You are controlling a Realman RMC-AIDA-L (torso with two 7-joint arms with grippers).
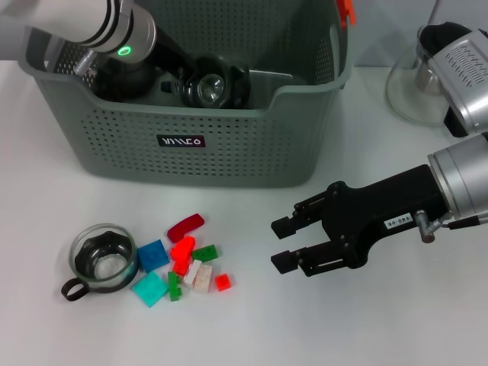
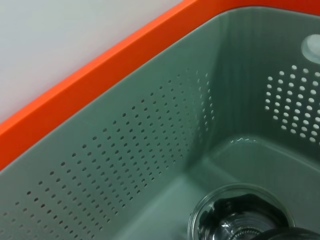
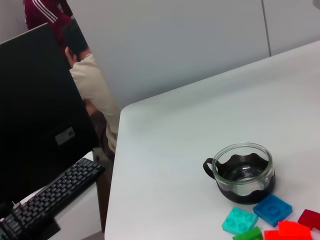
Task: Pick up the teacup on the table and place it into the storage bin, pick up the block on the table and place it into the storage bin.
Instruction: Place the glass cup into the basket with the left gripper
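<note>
The right tool, fingers spread, hovers over the desk near the blocks and teacup, both outside the storage bin; left tool's state cannot be told.

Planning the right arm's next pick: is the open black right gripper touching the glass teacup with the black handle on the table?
Apart. The head view shows the right gripper separated from the teacup by blocks and bare table.
</note>
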